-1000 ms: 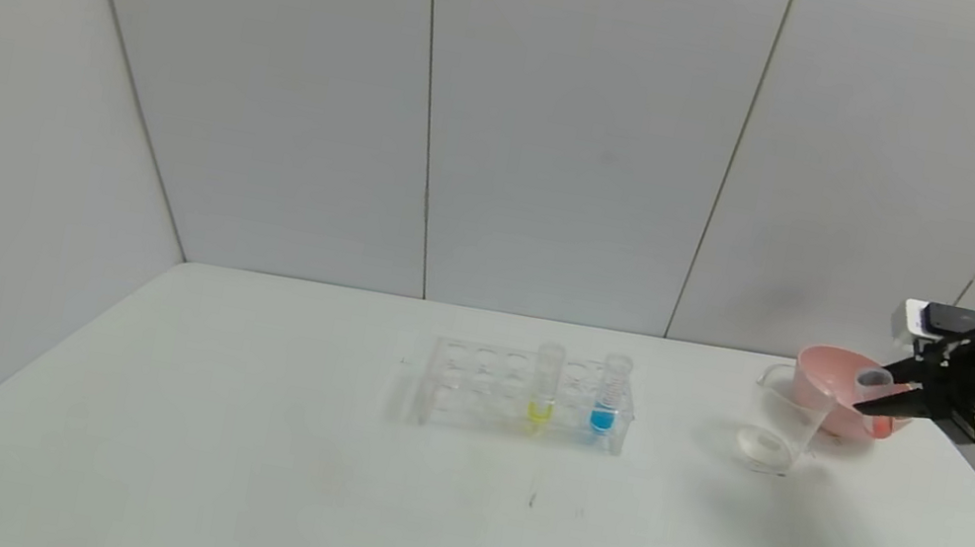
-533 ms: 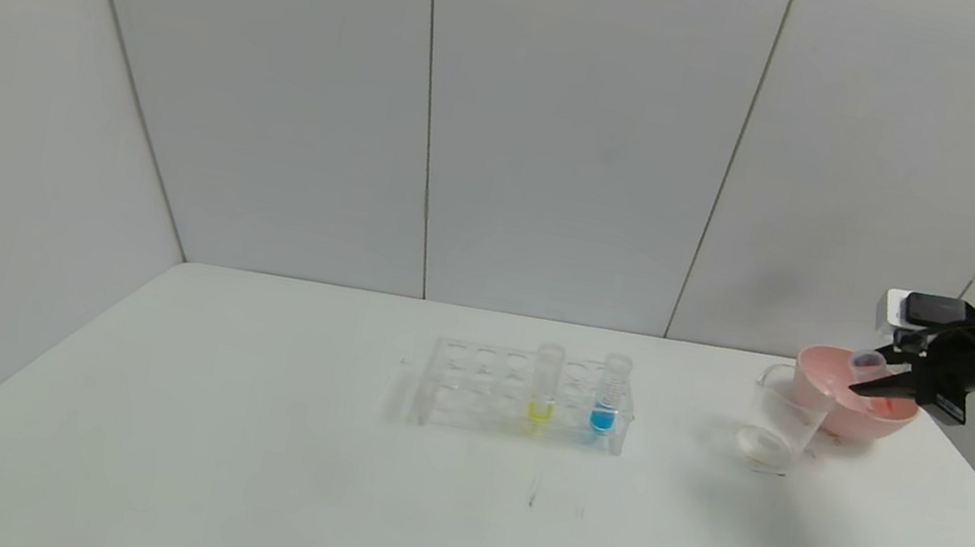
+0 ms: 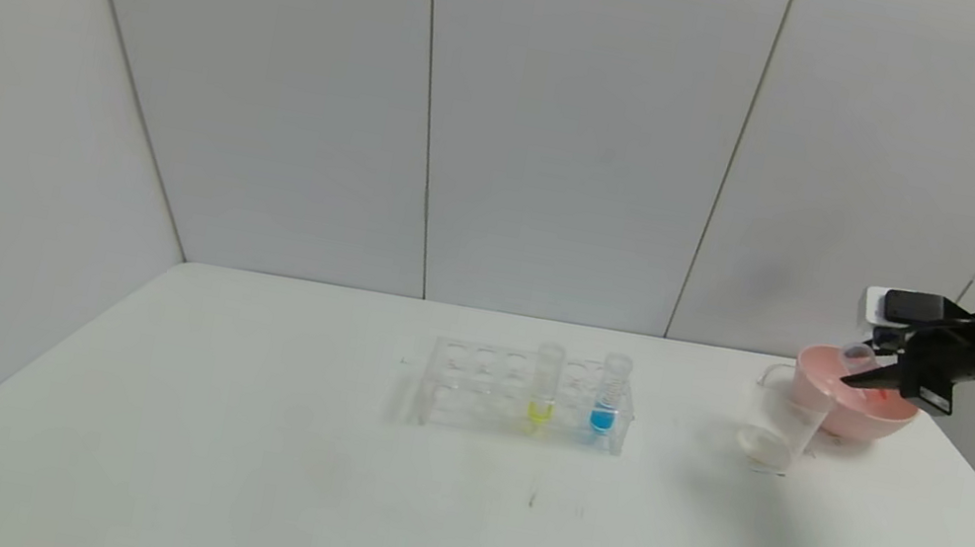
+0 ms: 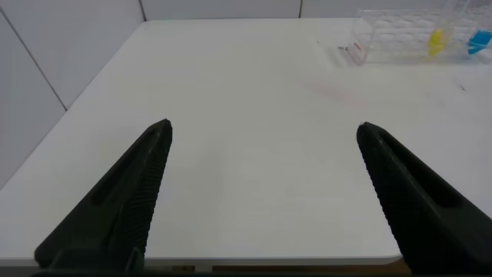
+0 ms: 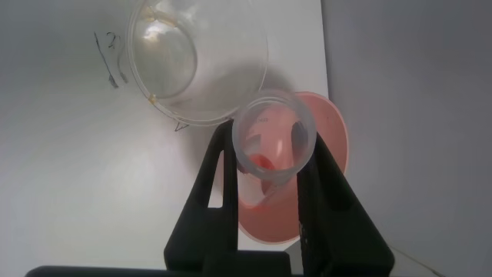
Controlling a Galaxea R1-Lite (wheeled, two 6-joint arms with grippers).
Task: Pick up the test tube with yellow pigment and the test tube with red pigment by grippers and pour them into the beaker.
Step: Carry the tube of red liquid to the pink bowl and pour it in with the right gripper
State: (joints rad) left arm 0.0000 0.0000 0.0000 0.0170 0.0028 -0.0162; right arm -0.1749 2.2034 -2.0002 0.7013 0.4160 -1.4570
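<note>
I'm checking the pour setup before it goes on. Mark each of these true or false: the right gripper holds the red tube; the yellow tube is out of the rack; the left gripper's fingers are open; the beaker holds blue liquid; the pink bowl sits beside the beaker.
1. The right gripper holds the test tube with red pigment. True.
2. The test tube with yellow pigment is out of the rack. False: it stands in the clear rack, next to the blue tube.
3. The left gripper has its fingers open. True: nothing between them.
4. The beaker holds blue liquid. False: it looks clear and empty.
5. The pink bowl sits beside the beaker. True.
</note>
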